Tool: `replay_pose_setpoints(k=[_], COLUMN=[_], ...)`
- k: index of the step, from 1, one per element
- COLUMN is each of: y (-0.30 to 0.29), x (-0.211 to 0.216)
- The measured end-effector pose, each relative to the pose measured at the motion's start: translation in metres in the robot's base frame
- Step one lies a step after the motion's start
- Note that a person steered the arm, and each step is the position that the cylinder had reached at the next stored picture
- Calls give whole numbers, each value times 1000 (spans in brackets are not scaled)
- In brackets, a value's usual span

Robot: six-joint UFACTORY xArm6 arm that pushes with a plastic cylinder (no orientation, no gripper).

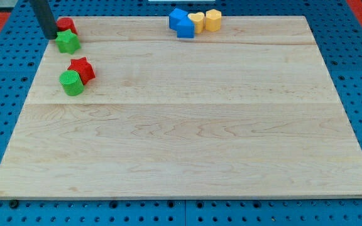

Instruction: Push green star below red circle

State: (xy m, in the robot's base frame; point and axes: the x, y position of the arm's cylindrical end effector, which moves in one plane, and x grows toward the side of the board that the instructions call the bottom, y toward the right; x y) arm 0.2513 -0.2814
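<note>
While it holds nothing, my tip (50, 36) touches the green star (68, 42) just beside the red circle (65, 26).

No text, label, brand, number or sign can be read anywhere in the camera view: none is borne by the wooden worktop (187, 138), by the coloured blocks, or by the blue perforated surface (357, 75) around it.
</note>
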Motion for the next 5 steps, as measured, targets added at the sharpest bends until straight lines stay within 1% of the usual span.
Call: replay_pose_setpoints(k=[1, 2, 3, 4, 5], y=[0, -2, -13, -23, -16], x=[-18, -26, -21, -1, 33])
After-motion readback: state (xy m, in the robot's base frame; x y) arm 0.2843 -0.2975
